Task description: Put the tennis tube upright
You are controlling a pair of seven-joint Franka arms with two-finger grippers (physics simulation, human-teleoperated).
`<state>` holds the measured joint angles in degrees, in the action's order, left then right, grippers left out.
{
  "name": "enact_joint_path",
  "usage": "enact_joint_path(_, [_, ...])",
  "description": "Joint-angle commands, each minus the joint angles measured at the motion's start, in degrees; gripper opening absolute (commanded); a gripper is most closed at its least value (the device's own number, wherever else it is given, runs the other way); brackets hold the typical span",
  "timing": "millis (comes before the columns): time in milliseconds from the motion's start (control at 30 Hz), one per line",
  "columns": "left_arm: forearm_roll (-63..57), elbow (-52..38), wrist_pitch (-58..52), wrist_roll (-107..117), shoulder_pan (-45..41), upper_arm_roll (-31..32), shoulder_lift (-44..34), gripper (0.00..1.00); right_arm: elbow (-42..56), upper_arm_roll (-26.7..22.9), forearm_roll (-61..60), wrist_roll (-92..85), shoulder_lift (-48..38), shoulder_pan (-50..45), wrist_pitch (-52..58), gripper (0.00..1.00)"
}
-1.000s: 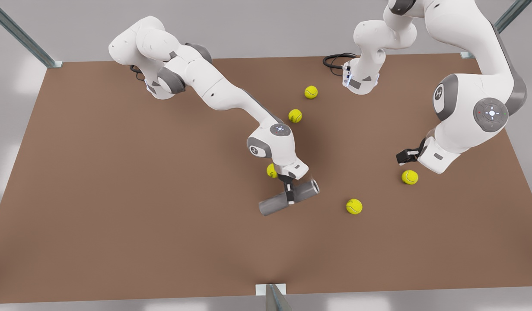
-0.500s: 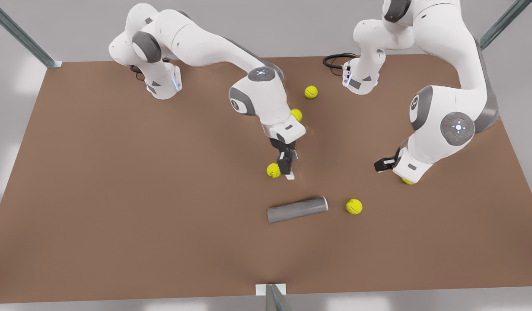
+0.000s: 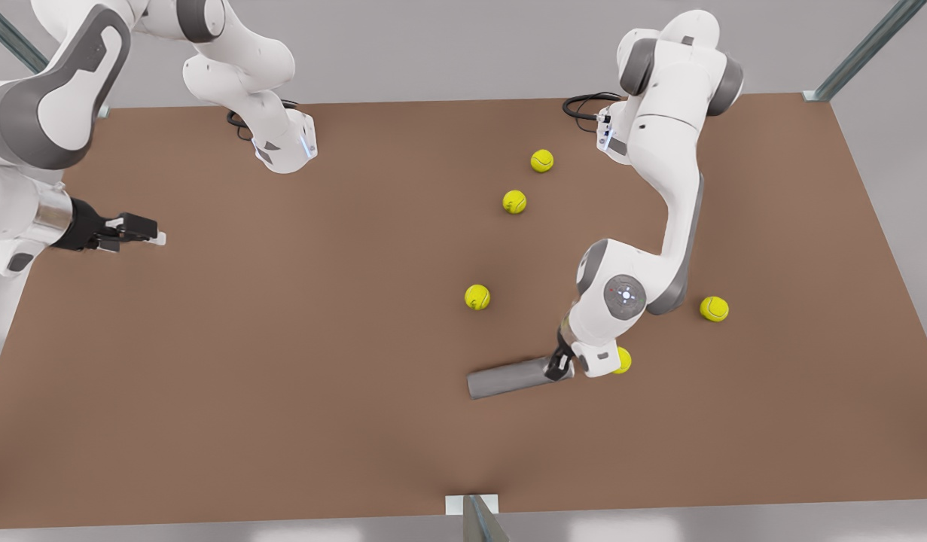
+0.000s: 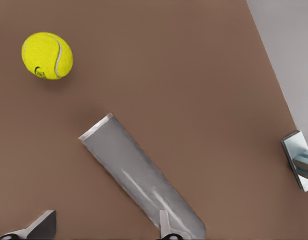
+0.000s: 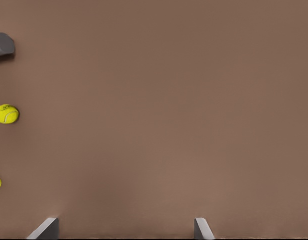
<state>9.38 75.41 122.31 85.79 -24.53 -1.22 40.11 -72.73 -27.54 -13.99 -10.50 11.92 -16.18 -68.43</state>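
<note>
At the front view's left, the right claw hangs released over bare brown table, well apart from everything. The tennis tube lies flat near the table's middle front. The left claw sits at its right end, fingers spread, one finger over the tube. Tennis balls lie scattered around, one just beside that claw.

Pretty even, soft overhead light, nothing dim. The brown table takes faint, diffuse shadows under the arms, with a darker patch beside the tennis tube. The tube's side carries a pale sheen in the left wrist view. Edges look slightly smeared.
</note>
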Motion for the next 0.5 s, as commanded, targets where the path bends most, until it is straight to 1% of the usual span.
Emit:
enact_joint_path(0, [0.2, -0.3, 11.5, 76.3, -0.1, -0.1, 1.3, 1.0, -0.5, -0.1, -0.2, 15.9, -0.1, -0.3, 5.1, 1.0])
enact_joint_path(67, [-0.3, -0.3, 15.7, 75.7, -0.1, -0.1, 4.0, 1.0, 0.0, -0.1, -0.2, 15.4, 1.9, 1.0, 5.5, 1.0])
enact_joint_path(100, [-2.4, -0.3, 16.2, 75.2, -0.1, -0.1, 5.2, 1.0, 0.2, 0.0, -0.1, 15.4, 1.7, 1.7, 5.2, 1.0])
enact_joint_path(267, [-3.4, -0.5, 17.3, 74.9, -0.1, 0.1, 7.6, 1.0, 0.0, 0.5, 1.6, 15.4, 0.8, 1.8, 5.0, 1.0])
enact_joint_path(467, [-3.8, -0.6, 17.3, 74.8, -3.1, 0.3, 10.2, 1.0, 0.0, 0.5, 1.7, 15.4, 0.9, 1.9, 4.9, 1.0])
